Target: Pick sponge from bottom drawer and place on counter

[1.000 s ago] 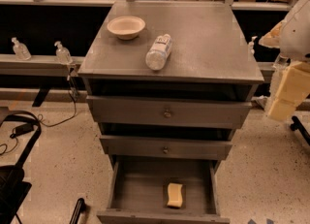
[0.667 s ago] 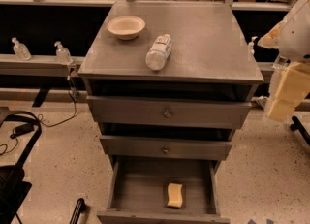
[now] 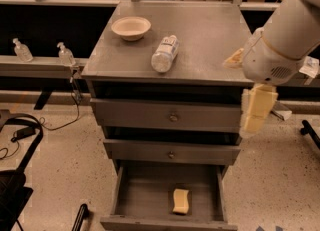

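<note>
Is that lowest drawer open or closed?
Open: the bottom drawer is pulled out, with the sponge lying inside. The pincer hangs beside the upper drawers.

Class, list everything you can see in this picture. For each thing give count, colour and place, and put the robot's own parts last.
Rectangular foam sponge: one, pale yellow, on the floor of the open bottom drawer.
Deep metal bottom drawer: one, grey, pulled out, lowest in the cabinet.
Flat metal counter: one, grey, the cabinet's top.
Shallow knobbed drawers: two, grey, above the bottom drawer.
Round bowl: one, beige, counter's back left.
Plastic bottle: one, clear, lying on its side mid-counter.
Small pump bottles: two, clear, on the ledge left of the cabinet.
Robot arm: one, white, over the counter's right edge.
Gripper: one, pale yellow, hanging right of the cabinet, level with the top drawer.
</note>
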Robot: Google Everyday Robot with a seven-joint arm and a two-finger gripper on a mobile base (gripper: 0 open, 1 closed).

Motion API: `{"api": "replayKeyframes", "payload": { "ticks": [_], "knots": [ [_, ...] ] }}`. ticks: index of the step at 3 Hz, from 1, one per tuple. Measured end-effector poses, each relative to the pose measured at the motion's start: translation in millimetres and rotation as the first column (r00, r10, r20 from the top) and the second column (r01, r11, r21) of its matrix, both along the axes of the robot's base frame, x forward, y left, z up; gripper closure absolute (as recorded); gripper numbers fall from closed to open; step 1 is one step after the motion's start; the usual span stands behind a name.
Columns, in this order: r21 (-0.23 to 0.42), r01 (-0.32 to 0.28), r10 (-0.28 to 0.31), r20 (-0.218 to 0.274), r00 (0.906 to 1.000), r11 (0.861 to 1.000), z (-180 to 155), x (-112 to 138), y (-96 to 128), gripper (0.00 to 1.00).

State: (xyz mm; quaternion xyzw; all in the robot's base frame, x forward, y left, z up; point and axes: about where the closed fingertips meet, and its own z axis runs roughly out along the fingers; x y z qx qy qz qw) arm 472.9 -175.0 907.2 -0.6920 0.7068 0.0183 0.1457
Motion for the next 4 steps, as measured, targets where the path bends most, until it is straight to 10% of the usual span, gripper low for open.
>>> {"api": "replayKeyframes", "payload": {
  "ticks": [1, 3, 4],
  "knots": [
    [0.027, -0.121, 0.119, 0.083, 0.9894, 0.992, -4.1, 18.2, 19.6, 0.00],
    [-0.013, -0.198, 0.198, 0.075, 0.9773, 0.980, -20.3, 34.3, 24.4, 0.00],
    [-0.045, -0.356, 0.359, 0.139, 0.9231, 0.933, -55.7, 49.7, 36.0, 0.00]
  ]
}}
